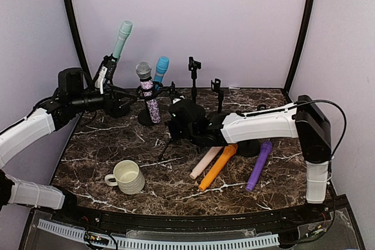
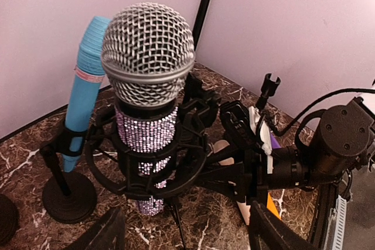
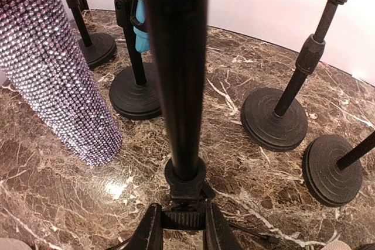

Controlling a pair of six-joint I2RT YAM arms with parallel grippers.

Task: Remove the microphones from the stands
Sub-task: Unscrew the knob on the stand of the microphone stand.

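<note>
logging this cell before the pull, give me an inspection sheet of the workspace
surface: dark marble table
job's things: rhinestone microphone upright in the shock mount of the tripod stand
clutter: blue microphone and teal microphone on stands; three empty stands; mug; cream microphone, orange microphone, purple microphone lying flat
grippers: left claw open, facing the rhinestone microphone; right claw closed at the tripod stand's pole base
cables: black cable looping over the right arm
surroundings: lilac walls, black frame poles
</note>
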